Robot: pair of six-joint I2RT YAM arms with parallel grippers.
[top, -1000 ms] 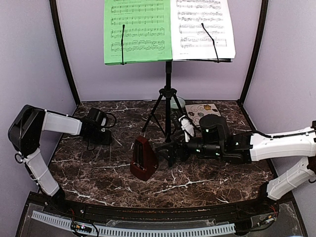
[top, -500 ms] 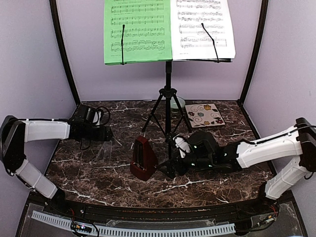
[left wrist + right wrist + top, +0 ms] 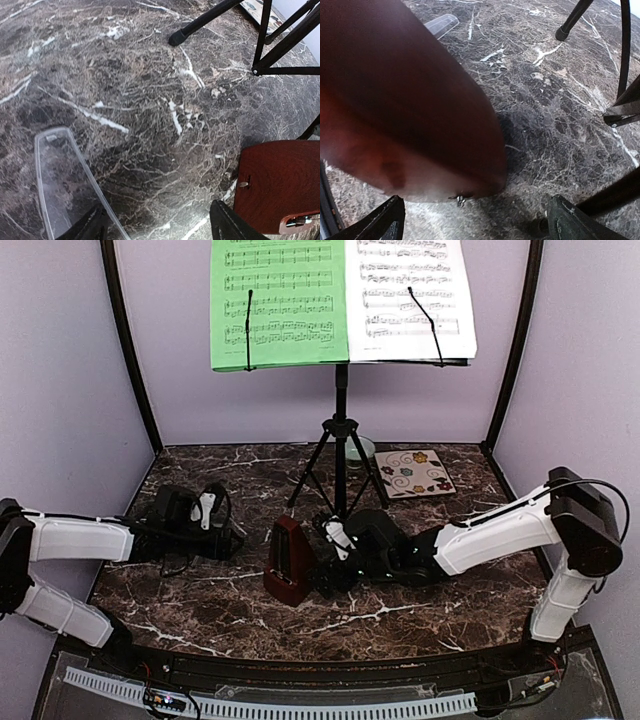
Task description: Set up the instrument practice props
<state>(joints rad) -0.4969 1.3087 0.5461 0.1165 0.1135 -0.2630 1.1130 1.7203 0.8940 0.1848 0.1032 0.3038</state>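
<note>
The metronome (image 3: 291, 568) stands upright on the desk (image 3: 180, 600) just before the loaded music stand (image 3: 340, 420), the wide-open right gripper (image 3: 322, 562) at its right side gripping nothing and the open, empty left gripper (image 3: 238, 538) poised near its other side, apparently to nudge it into final position.

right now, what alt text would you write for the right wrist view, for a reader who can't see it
A dark red-brown metronome, blurred and very close, fills the upper left above the right gripper, whose jaws stand wide open at the bottom corners. Behind it lies the dark marble table, with black music stand legs at the right.
</note>
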